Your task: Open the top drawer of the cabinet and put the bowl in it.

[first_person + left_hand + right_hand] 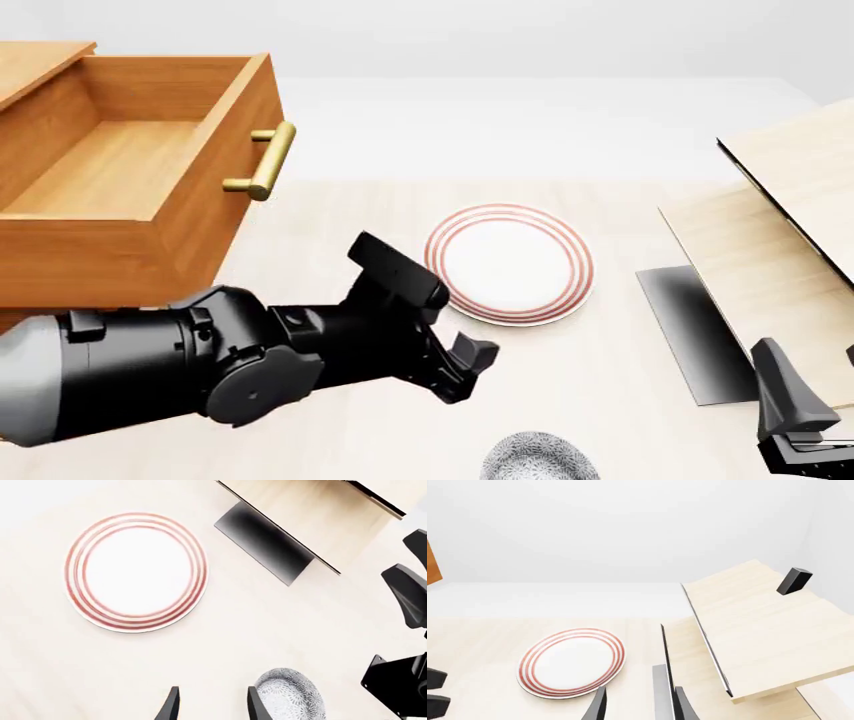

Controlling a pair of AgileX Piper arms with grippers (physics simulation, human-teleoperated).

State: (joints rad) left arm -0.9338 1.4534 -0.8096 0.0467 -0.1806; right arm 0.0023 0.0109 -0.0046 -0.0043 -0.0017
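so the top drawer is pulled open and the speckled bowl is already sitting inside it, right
Not quite. The top drawer is pulled open, but it is empty inside. The bowl sits on the table near the front edge, below the red-ringed plate, as the front view shows. The left wrist view also has it on the table by the left gripper.

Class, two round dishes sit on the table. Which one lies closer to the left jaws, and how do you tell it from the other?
The bowl: small, deep and covered in dark speckles, right beside the left gripper. The plate is flat, white with red rings, and farther off.
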